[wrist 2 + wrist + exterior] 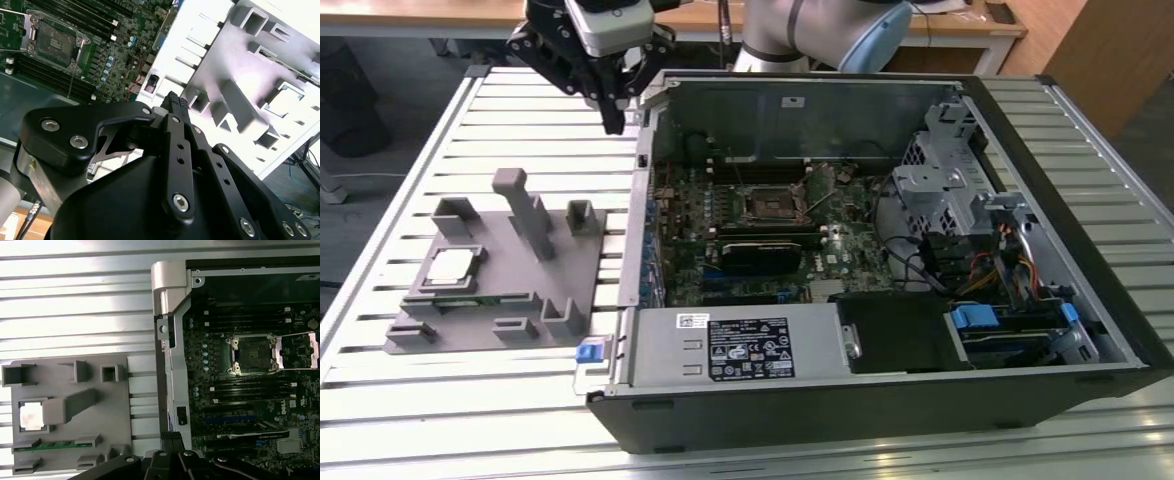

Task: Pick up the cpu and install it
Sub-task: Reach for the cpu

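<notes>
The cpu [451, 266] is a small silvery square chip lying flat in a recess of the grey plastic fixture [520, 290] on the exterior view's left; the first wrist view has the cpu [31, 416] in the fixture [95, 390] too. My gripper [614, 122] hangs high above the table between the fixture's far end and the case corner, well apart from the chip, its fingers pressed together and holding nothing. Its dark fingertips [175, 101] are in the second wrist view. The motherboard socket [771, 205] inside the case stands open, also seen as the socket [250, 355] with its cover plate swung aside.
The open black computer case [1067, 330] fills the exterior view's right, with its metal wall [167, 325] beside the fixture. Upright posts [520, 205] rise from the fixture. A slatted metal table [400, 420] carries everything. A drive cage [947, 190] and cables sit inside the case.
</notes>
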Tool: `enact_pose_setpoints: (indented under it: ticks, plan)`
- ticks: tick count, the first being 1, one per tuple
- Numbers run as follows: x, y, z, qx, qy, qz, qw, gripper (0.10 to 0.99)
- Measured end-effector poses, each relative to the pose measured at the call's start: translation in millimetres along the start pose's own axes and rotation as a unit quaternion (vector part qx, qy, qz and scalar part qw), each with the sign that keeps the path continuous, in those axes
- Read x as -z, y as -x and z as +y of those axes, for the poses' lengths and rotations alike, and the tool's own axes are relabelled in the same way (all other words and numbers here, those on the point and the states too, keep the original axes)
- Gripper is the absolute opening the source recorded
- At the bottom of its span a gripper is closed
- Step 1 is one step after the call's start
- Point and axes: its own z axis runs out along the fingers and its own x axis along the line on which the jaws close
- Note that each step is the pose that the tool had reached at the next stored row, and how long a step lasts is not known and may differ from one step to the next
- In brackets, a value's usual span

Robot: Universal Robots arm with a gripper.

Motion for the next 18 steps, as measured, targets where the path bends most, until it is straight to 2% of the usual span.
enact_pose_setpoints:
  ticks: [3,18]
  plan:
    - [-0.1,-4.6,-0.4,0.0,0.0,0.0,1.0,0.122]
    - [-0.3,-12.9,-1.0,0.0,0.0,0.0,1.0,0.122]
